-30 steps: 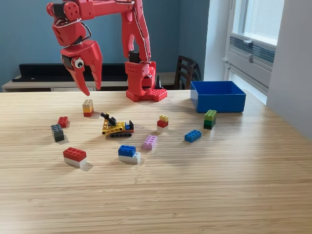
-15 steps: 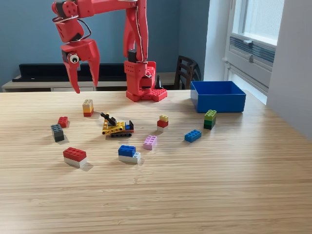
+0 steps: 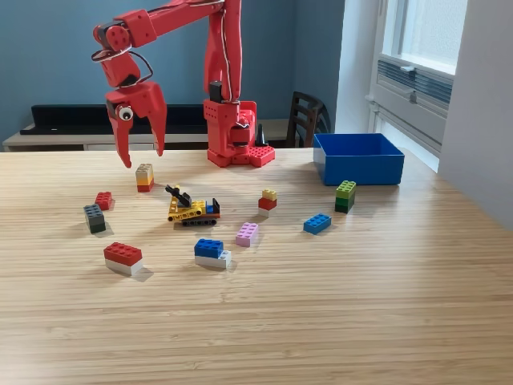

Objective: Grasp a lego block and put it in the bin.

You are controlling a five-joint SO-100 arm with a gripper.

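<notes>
My red gripper (image 3: pixel 143 159) hangs open just above a tan, yellow and red block stack (image 3: pixel 144 177) on the exterior view's left, with nothing between its fingers. The blue bin (image 3: pixel 357 158) stands at the back right of the table. Other blocks lie scattered on the wood: a small red one (image 3: pixel 103 200), a grey one (image 3: pixel 94 218), a red-on-white one (image 3: pixel 123 257), a blue-on-white one (image 3: pixel 212 252), a pink one (image 3: pixel 247 233), a yellow-on-red one (image 3: pixel 268 199), a blue one (image 3: pixel 317 223) and a green stack (image 3: pixel 345 196).
A small yellow and black lego vehicle (image 3: pixel 192 208) sits mid-table. The arm's red base (image 3: pixel 236 135) stands at the table's far edge. A dark chair (image 3: pixel 303 119) is behind the table, and a wall with a window rises on the right.
The gripper has moved down slightly, from higher up to just over the tan, yellow and red stack. It stays open. No block has moved.
</notes>
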